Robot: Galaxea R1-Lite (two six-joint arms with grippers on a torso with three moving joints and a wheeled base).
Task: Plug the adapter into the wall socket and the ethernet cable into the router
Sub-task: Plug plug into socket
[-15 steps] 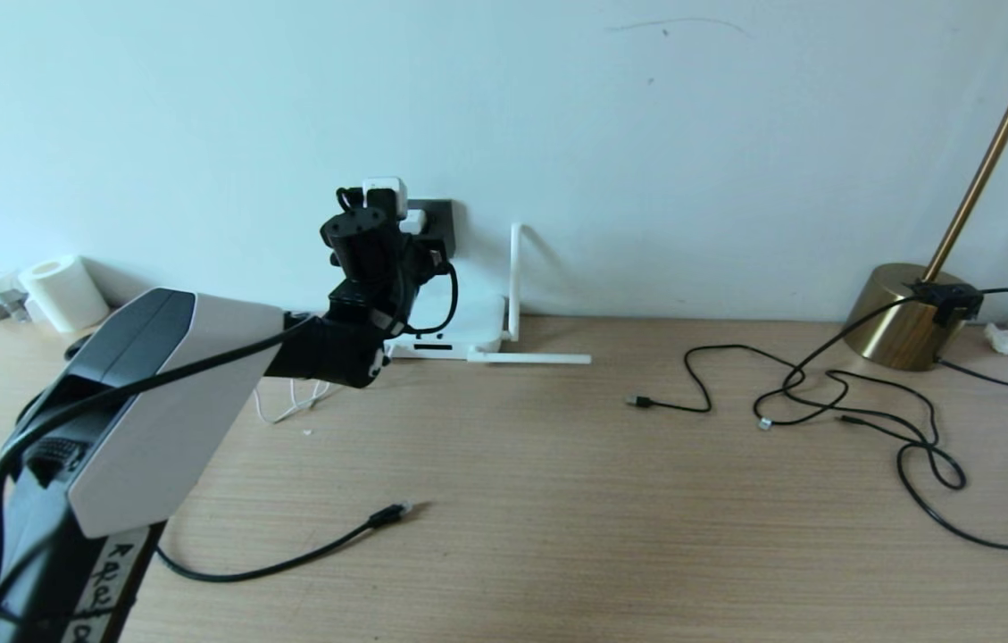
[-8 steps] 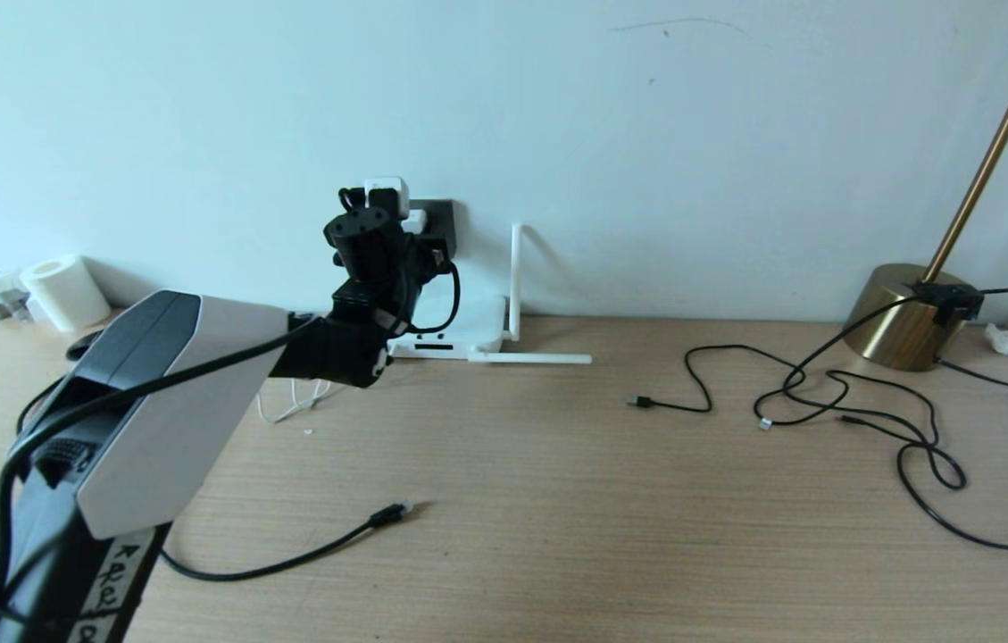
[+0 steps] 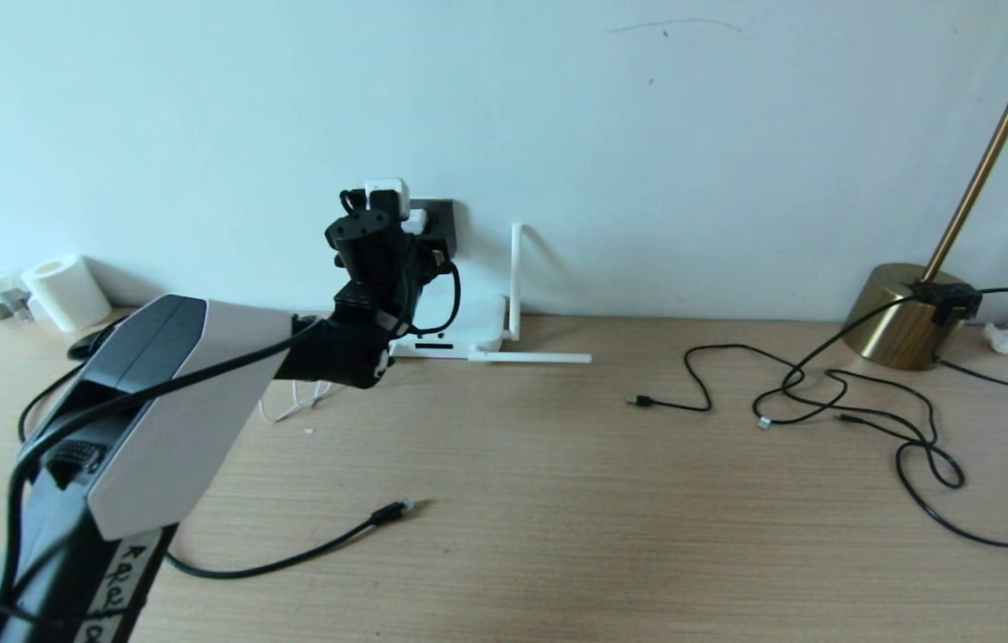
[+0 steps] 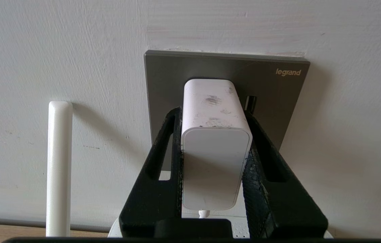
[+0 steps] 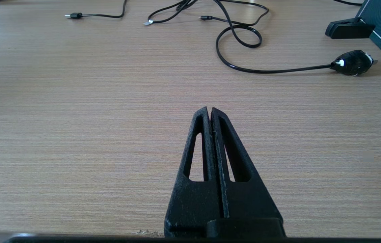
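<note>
White rounded cube adapter (image 4: pixel 214 148) sits clamped between the black fingers of the left gripper (image 4: pixel 212 116), its front end up against the dark grey square wall socket (image 4: pixel 271 87). Looks pushed in or nearly so; pins are hidden, so full seating can't be confirmed. Gripper not yet let go. First half of the task looks close to done. Second half untouched: thick black ethernet cable with clear-tipped plug (image 3: pixel 389 513) lies loose on the wooden desk (image 3: pixel 557 536), well apart from the flat white router with stick antennas (image 3: pixel 477 338), which sits at the wall just below the socket. Right gripper (image 5: pixel 210 111) parked low over the desk, fingers pressed together, holding nothing.
</note>
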